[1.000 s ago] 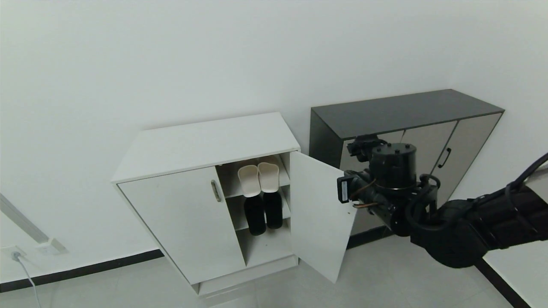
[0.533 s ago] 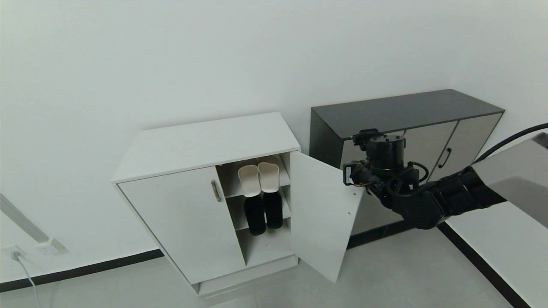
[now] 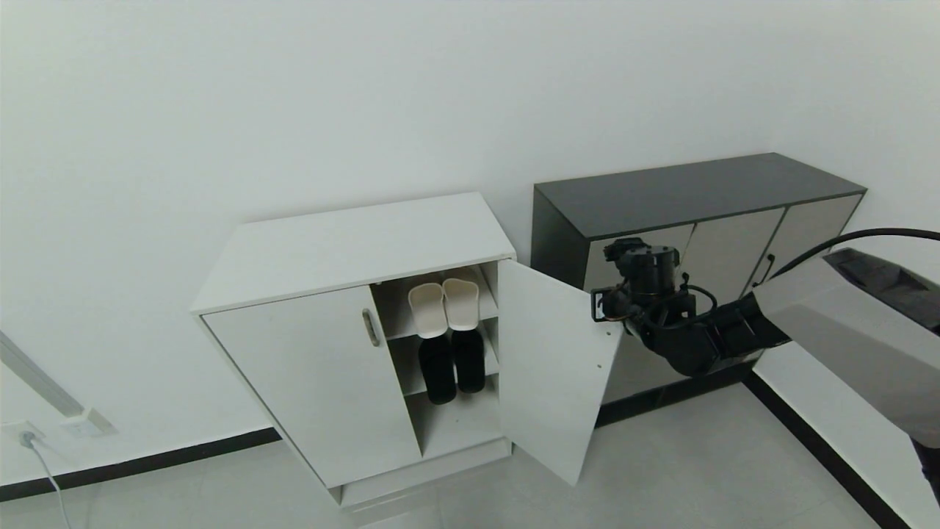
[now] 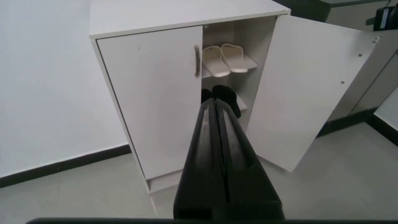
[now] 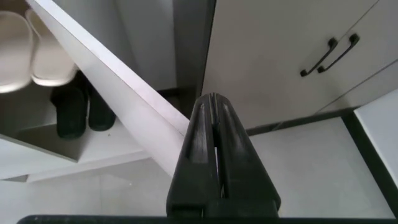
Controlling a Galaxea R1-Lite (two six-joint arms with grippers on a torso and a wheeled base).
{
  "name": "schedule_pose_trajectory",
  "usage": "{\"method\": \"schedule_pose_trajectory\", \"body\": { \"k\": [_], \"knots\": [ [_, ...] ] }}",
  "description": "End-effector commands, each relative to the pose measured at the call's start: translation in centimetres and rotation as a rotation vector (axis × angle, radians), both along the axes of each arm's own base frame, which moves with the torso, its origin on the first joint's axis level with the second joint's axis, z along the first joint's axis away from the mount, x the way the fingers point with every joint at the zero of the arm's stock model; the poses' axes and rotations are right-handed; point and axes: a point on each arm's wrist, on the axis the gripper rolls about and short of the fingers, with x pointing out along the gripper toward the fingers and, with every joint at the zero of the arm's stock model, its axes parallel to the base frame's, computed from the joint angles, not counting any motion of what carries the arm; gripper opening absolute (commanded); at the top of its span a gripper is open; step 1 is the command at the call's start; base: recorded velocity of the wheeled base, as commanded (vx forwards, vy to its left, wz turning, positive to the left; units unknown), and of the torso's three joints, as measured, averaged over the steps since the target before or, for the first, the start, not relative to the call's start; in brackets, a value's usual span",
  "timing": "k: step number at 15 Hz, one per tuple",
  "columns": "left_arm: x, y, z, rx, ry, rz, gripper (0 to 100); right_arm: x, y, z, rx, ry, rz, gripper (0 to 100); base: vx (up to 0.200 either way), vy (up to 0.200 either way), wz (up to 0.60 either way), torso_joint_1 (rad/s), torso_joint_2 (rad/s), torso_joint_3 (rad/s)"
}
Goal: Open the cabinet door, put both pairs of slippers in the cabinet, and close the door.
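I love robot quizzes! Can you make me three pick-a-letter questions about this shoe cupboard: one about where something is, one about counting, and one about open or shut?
1. Where are the white slippers?
A) on the top shelf
B) on the bottom shelf
C) on the floor

2. How many pairs of slippers are in the white cabinet?
A) one
B) two
C) four

3. The cabinet's right door is:
A) shut
B) open
C) missing

Answers:
1 A: they lie on the top shelf, above the black slippers.
2 B: there is one white pair and one black pair.
3 B: it swings outward, so the inside is in view.
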Motion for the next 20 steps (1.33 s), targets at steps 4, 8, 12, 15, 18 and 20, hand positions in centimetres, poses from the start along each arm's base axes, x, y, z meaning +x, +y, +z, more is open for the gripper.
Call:
{"method": "schedule_pose_trajectory", "body": {
  "k": [4,8,12,15,18,20],
  "knots": [
    [0.0,0.0,0.0,0.000,0.001,0.000,0,0.5,-0.2,-1.3,-0.010,0.024,-0.008,0,0.000,0.000,0.00,0.000,0.00,0.000],
    [0.0,0.0,0.0,0.000,0.001,-0.001,0,-0.4,0.8,-0.8,-0.006,0.019,0.018,0,0.000,0.000,0.00,0.000,0.00,0.000],
    [0.0,0.0,0.0,0.000,0.001,-0.001,0,-4.5,4.4,-0.1,-0.006,0.046,0.125,0,0.000,0.000,0.00,0.000,0.00,0.000],
    [0.0,0.0,0.0,0.000,0.001,-0.001,0,-7.5,6.7,0.8,0.002,0.049,0.202,0,0.000,0.000,0.00,0.000,0.00,0.000],
    [0.0,0.0,0.0,-0.002,0.001,0.000,0,-9.7,7.7,2.0,0.007,0.037,0.251,0,0.000,0.000,0.00,0.000,0.00,0.000],
    [0.0,0.0,0.0,-0.002,0.001,0.000,0,-10.1,7.6,2.5,0.003,0.030,0.258,0,0.000,0.000,0.00,0.000,0.00,0.000]
  ]
}}
